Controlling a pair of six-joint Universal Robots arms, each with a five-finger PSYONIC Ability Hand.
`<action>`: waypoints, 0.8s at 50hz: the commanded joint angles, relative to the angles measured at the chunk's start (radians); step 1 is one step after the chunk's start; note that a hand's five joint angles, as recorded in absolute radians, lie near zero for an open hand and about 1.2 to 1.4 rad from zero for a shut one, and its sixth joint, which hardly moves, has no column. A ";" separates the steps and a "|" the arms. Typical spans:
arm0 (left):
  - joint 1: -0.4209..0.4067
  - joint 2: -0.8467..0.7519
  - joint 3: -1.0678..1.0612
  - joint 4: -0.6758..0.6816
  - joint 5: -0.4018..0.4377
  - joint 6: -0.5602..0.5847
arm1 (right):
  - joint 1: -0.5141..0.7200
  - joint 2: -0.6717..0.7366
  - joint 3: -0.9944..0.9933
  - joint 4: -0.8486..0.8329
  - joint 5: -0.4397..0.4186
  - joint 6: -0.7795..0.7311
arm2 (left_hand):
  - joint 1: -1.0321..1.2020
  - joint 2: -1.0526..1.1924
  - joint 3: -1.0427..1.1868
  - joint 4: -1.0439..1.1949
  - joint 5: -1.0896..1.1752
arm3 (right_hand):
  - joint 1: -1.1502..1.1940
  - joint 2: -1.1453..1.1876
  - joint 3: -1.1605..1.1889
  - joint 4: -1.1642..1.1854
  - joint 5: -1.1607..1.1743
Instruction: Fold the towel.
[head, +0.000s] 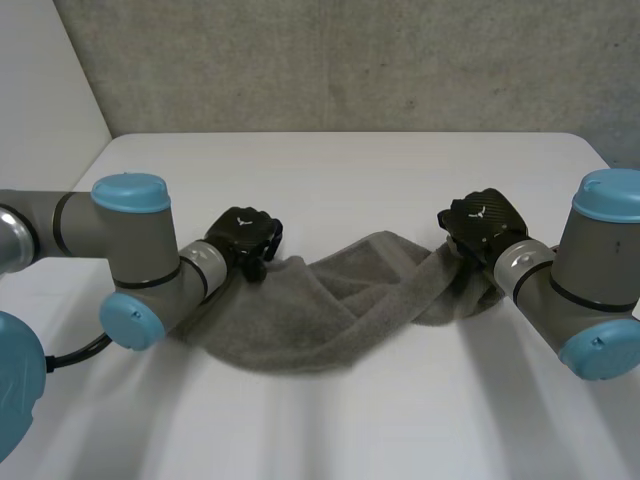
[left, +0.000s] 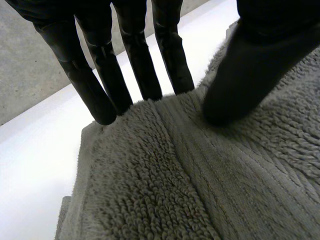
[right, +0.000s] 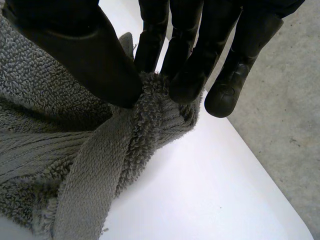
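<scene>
A grey towel (head: 330, 300) lies bunched in a sagging band across the middle of the white table (head: 350, 170). My left hand (head: 243, 238) is at the towel's left end. In the left wrist view the thumb (left: 250, 70) presses on top of the towel (left: 175, 190) while straight fingers (left: 100, 85) reach behind its edge, pinching it. My right hand (head: 483, 225) is at the right end. There the thumb (right: 85, 50) and fingers (right: 185, 75) pinch a gathered corner of the towel (right: 75, 150), lifted a little off the table.
A grey concrete wall (head: 350, 60) stands behind the table's far edge, and a white wall (head: 40, 90) is at the left. Both forearms lie low over the table's front half, either side of the towel.
</scene>
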 joint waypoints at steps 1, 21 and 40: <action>0.000 -0.020 0.024 0.000 -0.002 0.049 | 0.002 0.012 -0.038 0.001 0.000 0.000 | 0.117 0.115 0.118 0.114 -0.042 | 0.084 0.147 0.064 0.058 0.087; 0.024 0.101 0.300 0.358 -0.251 0.045 | 0.100 -0.022 -0.324 -0.441 0.029 -0.003 | 0.167 0.165 0.168 0.164 0.008 | 0.084 0.147 0.064 0.058 0.087; 0.100 0.342 -0.169 0.322 -0.108 -0.232 | 0.086 -0.113 -0.172 -0.031 -0.290 0.144 | 0.167 0.165 0.168 0.164 0.008 | 0.084 0.147 0.064 0.058 0.087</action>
